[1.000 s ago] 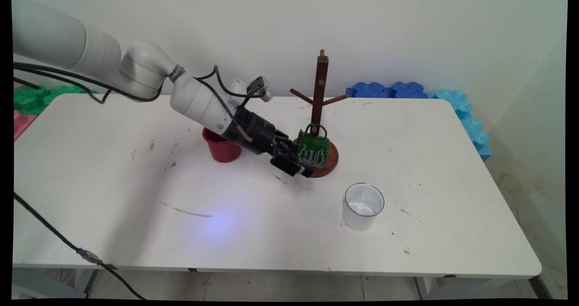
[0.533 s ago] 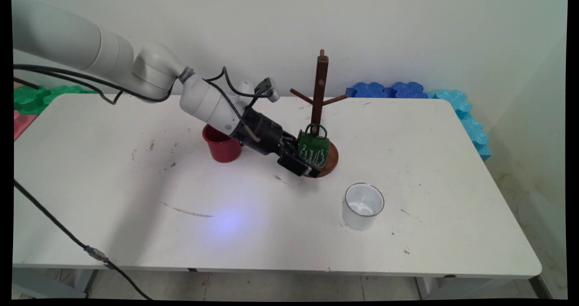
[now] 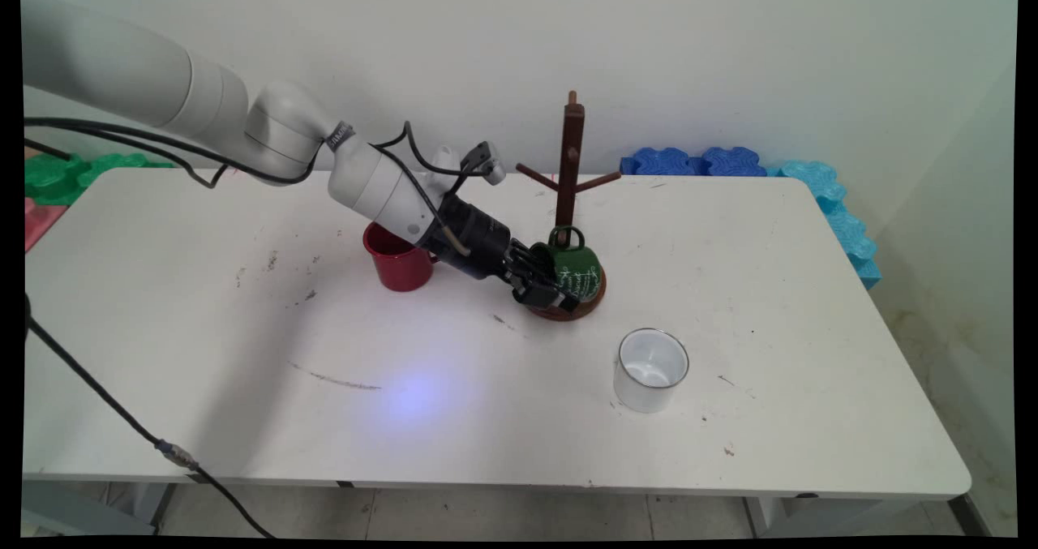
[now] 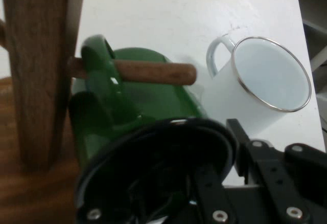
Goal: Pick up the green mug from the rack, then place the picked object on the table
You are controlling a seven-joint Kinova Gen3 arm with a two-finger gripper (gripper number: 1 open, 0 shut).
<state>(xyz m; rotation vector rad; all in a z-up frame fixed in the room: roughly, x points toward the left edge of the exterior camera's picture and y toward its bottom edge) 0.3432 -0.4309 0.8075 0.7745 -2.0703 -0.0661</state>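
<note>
My gripper [image 3: 558, 288] is shut on a green enamel mug [image 3: 574, 269], one finger inside the rim and one outside, as the hand view shows for the gripper [image 4: 230, 162]. The green mug [image 4: 138, 111] lies tilted against a brown wooden mug tree [image 3: 570, 160], low over its round base [image 3: 577, 310]. The mug's handle [image 4: 97, 63] is threaded over a low wooden peg [image 4: 153, 73] next to the post [image 4: 38, 65]. Two upper pegs on the tree are bare.
A white mug [image 3: 650, 368] stands upright to the front right of the tree, close by in the hand view too as the white mug [image 4: 265, 81]. A red mug [image 3: 397, 261] stands behind my arm. Blue foam blocks [image 3: 697, 161] and green foam [image 3: 57, 172] line the table's far edge.
My gripper has pushed right and a little down with the green mug, sliding its handle further onto the peg. The tree's post has leaned slightly left.
</note>
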